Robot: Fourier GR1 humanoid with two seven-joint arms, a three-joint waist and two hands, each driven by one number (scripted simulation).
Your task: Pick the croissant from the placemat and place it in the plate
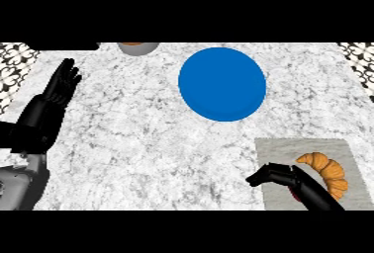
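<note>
Marble counter (146, 148) under you, your right hand (281, 177) hovers curled over something red just beside the croissant (327, 171) on the placemat (277, 148), so you're mid-reach and next must close round the croissant, then carry it to the blue plate (222, 84).

1. Orange object in grey holder (137, 47) at the top edge is cut off; can't identify it.
2. Right hand (281, 177) covers part of the placemat (292, 148) and sits just beside the croissant (326, 171); contact can't be told.
3. Left forearm (18, 185) is cut by the left edge.
</note>
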